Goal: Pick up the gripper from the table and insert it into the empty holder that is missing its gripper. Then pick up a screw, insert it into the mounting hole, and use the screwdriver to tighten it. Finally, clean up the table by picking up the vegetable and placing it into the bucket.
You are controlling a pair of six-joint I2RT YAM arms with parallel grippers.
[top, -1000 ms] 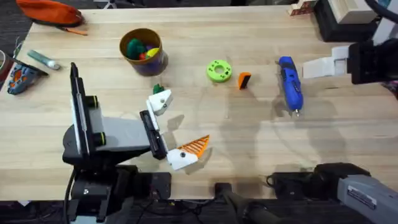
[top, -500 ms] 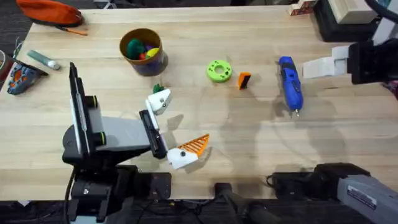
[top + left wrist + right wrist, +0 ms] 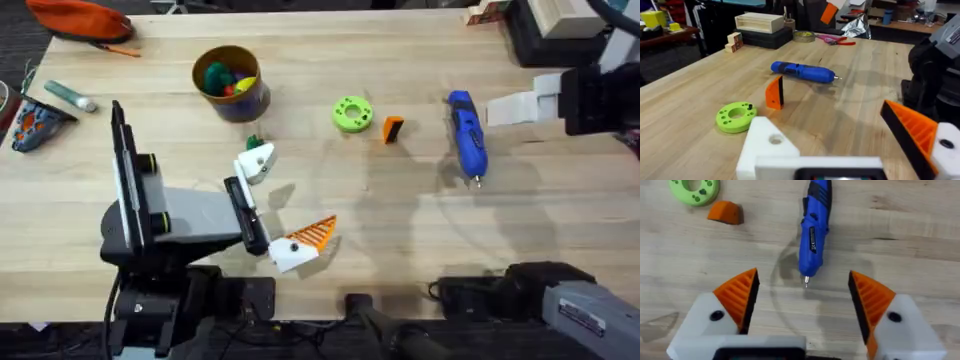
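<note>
Overhead: left gripper (image 3: pixel 275 210) sitting low near the bench's near edge, spread wide and holding nothing; one finger is a bare white angular plastic holder (image 3: pixel 256 163), the other a white mount with an orange ribbed tip (image 3: pixel 313 236). A small dark-green toy vegetable (image 3: pixel 253 143) is peeking out just beside the holder, mostly hidden by it. Small orange plastic wedge gripper (image 3: pixel 393 129) is lying mid-bench, just beside a lime-green round disc with holes (image 3: pixel 352 113). Slim blue pen-shaped screwdriver (image 3: pixel 466 136) is lying near the wedge, toward the right edge, tip pointing to the near edge. Round yellow-rimmed bucket (image 3: pixel 230 82) is standing toward the far edge, toys inside. Right arm is cut off at the right edge, so its fingers are hard to read here.

Left wrist: holder (image 3: pixel 771 145) and orange tip (image 3: pixel 912 130) standing far apart, touching nothing; wedge (image 3: pixel 775 93) upright between disc (image 3: pixel 737 116) and screwdriver (image 3: pixel 802 72).

Right wrist: right gripper (image 3: pixel 805 300) spread wide, empty, both orange ribbed pads (image 3: pixel 740 294) hovering either side of the screwdriver's (image 3: pixel 814 232) metal tip, not touching it. Wedge (image 3: pixel 726 212) and disc (image 3: pixel 694 190) lying beyond, the disc cut off.
</note>
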